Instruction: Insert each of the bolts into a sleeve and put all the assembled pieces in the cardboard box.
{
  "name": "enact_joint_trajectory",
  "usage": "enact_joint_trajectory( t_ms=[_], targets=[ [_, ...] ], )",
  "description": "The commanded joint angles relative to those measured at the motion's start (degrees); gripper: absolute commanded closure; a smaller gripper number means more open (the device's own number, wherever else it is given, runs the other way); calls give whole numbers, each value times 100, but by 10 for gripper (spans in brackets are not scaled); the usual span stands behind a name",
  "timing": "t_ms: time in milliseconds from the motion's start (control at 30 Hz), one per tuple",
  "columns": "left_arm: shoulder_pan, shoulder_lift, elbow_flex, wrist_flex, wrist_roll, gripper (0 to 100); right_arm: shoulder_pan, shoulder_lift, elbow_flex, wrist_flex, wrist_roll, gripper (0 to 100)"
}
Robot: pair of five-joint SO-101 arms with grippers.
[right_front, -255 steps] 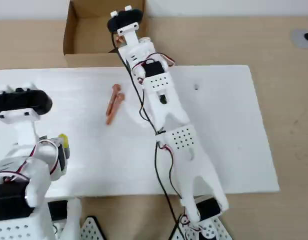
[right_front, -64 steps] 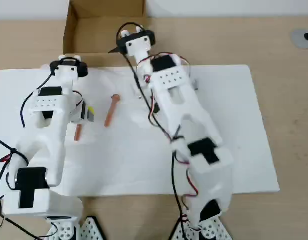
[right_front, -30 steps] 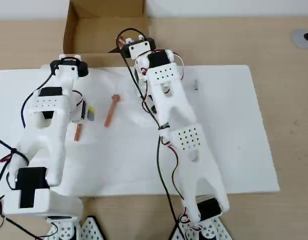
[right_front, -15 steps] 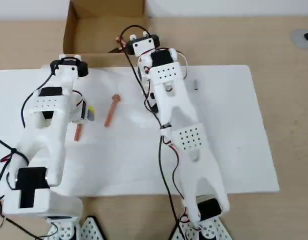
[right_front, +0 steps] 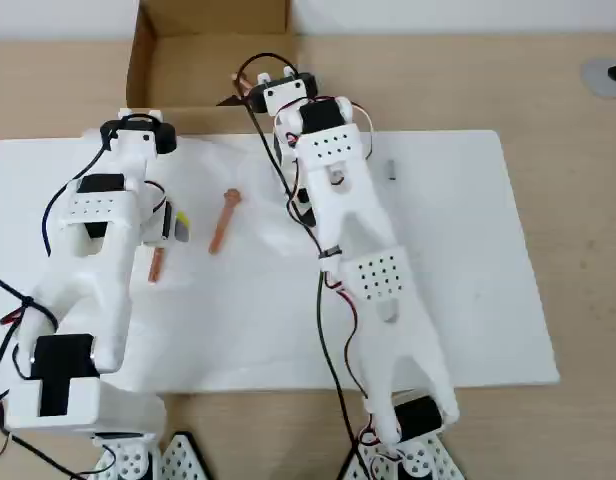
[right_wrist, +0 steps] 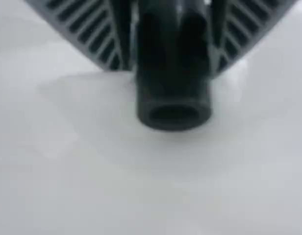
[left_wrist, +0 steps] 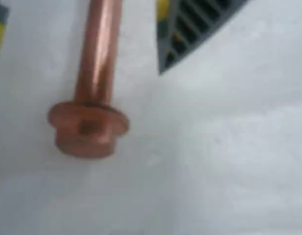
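Observation:
A copper bolt [left_wrist: 87, 129] lies on the white foam board [right_front: 458, 280], its flanged head towards the camera. My left gripper [left_wrist: 87, 54] stands open astride its shaft, one ribbed finger [left_wrist: 190, 29] beside it. From above, that bolt [right_front: 155, 265] pokes out from under the left arm [right_front: 93, 230]. A second bolt [right_front: 224, 220] lies loose mid-board. My right gripper [right_wrist: 173, 49] is shut on a black sleeve [right_wrist: 173, 93], held low over the board under the right arm [right_front: 333, 170]. Another small dark sleeve [right_front: 391, 169] lies to that arm's right.
The open cardboard box [right_front: 138, 70] stands on the wooden table [right_front: 578, 200] just beyond the board's far edge, close to the right arm's wrist. Cables trail along both arms. Bare board stretches along the right and near sides.
Over the last second the right arm's wrist hardly moved. The left arm stayed put. Much earlier both bolts lay together mid-board and the left arm was drawn back.

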Motion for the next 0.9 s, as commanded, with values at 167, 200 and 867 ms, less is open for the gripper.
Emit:
enact_joint_trajectory(
  t_ms=[167,200,867],
  targets=[
    [-26,-347,0,-26,-26,768,48,-1604,84,193,35,989],
    [-26,-347,0,-18,-26,768,40,-1771,127,193,35,989],
    [-18,-356,0,545,-18,768,110,-6132,4092,185,44,989]
  ],
)
